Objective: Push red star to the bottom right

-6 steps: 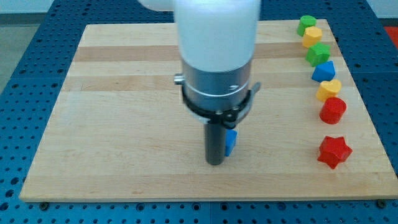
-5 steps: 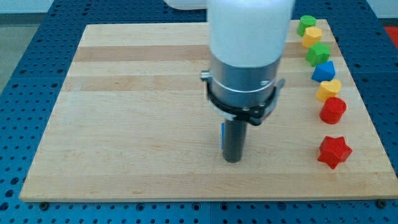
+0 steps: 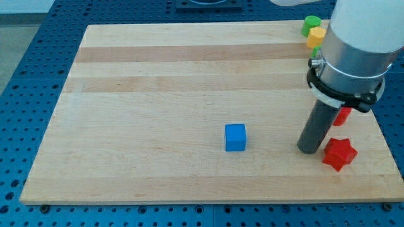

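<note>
The red star (image 3: 339, 153) lies near the board's bottom right corner. My tip (image 3: 308, 150) rests on the board just left of the star, a small gap apart from it. The rod rises from there to the wide arm body at the view's upper right.
A blue cube (image 3: 235, 137) sits left of my tip, near the board's middle bottom. A red block (image 3: 343, 115) peeks out behind the rod above the star. A green block (image 3: 310, 25) and a yellow block (image 3: 316, 36) stand at the top right; other blocks of that column are hidden by the arm.
My tip has slid to the right, from beside the blue cube to just left of the red star. The cube is now uncovered. The star has not moved.
</note>
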You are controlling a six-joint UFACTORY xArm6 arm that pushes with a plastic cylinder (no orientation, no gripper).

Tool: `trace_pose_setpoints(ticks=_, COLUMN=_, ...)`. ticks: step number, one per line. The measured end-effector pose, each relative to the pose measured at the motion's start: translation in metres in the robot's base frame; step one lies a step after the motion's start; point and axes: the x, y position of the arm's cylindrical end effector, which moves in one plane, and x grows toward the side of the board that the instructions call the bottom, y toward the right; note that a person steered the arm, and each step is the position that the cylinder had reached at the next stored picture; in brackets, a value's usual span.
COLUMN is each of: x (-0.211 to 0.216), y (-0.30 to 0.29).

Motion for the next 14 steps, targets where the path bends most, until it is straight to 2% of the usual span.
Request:
trace_pose_setpoints(ticks=3, x=-0.001, y=0.037)
trace_pose_setpoints(ticks=11, x=0.010, y=0.037)
trace_pose_setpoints(ticks=14, x=0.030, y=0.037)
